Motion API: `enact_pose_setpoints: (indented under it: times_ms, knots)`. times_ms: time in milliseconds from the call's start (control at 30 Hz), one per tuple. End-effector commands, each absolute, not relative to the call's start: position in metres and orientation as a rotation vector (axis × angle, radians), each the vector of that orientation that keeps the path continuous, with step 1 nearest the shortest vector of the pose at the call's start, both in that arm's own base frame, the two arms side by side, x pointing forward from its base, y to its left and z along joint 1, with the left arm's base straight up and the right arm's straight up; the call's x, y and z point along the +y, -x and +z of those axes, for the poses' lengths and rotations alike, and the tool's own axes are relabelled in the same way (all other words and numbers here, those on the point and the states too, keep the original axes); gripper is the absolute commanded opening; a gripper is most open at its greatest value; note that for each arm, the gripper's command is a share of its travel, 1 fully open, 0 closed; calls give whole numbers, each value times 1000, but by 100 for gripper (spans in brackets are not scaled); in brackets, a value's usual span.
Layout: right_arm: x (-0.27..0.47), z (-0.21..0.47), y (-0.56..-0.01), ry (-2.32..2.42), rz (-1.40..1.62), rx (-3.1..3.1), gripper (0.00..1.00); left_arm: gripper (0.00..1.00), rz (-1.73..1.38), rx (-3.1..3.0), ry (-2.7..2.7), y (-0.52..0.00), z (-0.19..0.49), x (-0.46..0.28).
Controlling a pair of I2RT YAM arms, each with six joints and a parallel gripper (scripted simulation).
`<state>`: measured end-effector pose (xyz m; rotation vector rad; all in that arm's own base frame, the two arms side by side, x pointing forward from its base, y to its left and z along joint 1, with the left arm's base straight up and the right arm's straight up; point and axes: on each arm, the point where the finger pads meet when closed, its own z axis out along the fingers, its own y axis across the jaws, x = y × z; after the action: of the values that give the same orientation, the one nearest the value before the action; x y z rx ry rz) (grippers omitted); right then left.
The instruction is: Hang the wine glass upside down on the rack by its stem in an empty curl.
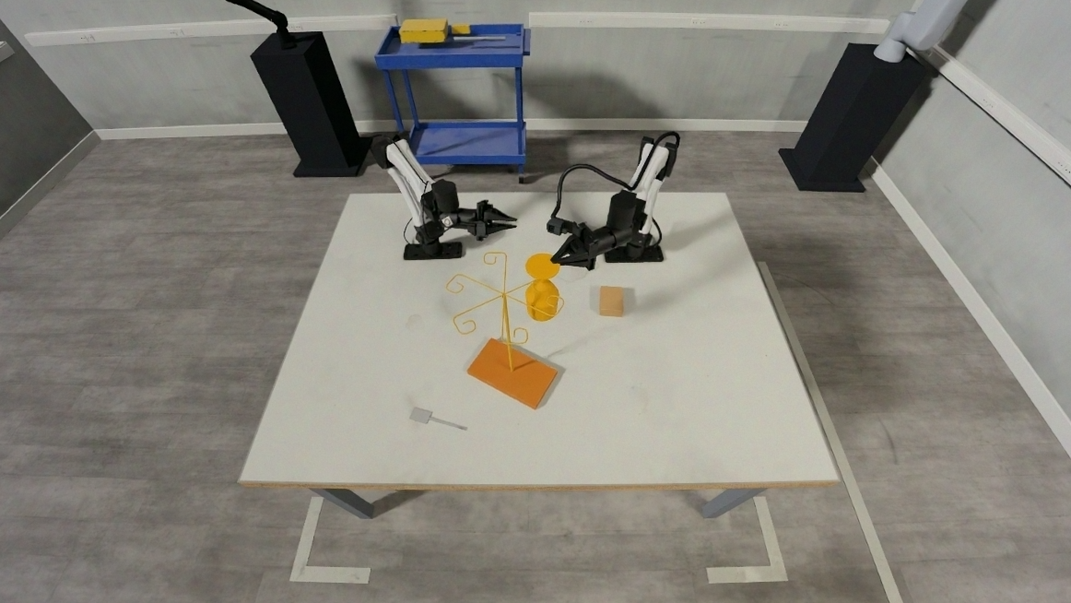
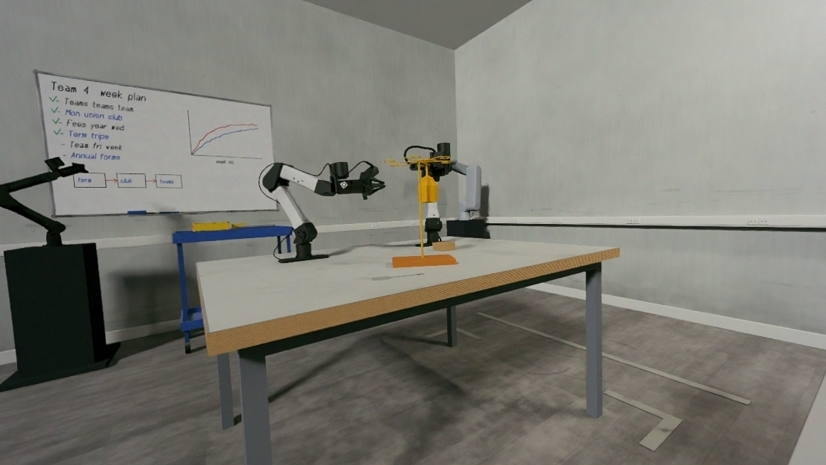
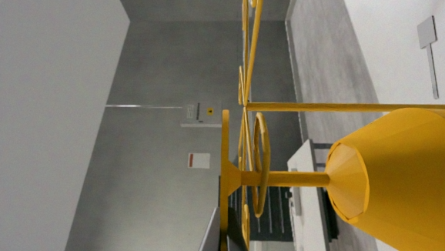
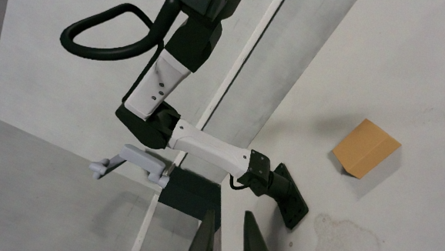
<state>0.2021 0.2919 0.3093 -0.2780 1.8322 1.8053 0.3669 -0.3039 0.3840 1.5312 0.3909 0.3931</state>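
Gripping the upside-down wine glass (image 1: 541,266) (image 2: 428,190) (image 3: 404,169) by its foot in the left jaws, closed tight; stem vertical, level with the nearest curl (image 1: 560,303) (image 3: 263,154). Cannot tell whether inside or beside. Holding nothing in the right jaws, narrow, farther off.

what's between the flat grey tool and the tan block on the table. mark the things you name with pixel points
The rack's orange base (image 1: 528,387) (image 2: 424,262) lies between the flat grey tool (image 1: 420,415) (image 2: 383,278) (image 3: 426,32) and the tan block (image 1: 610,301) (image 2: 443,246) (image 4: 366,148), as the top view shows.
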Motion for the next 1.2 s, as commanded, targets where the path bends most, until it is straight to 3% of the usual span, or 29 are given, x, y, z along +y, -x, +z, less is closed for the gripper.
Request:
enact_pose_setpoints:
  times_ms: [0,1167]
  knots:
    - [290,336,-200,321,1815,1735,17,0,454,328,-1465,-361,410,-295]
    - [290,336,-200,321,1815,1735,17,0,457,311,-1455,-359,415,-298]
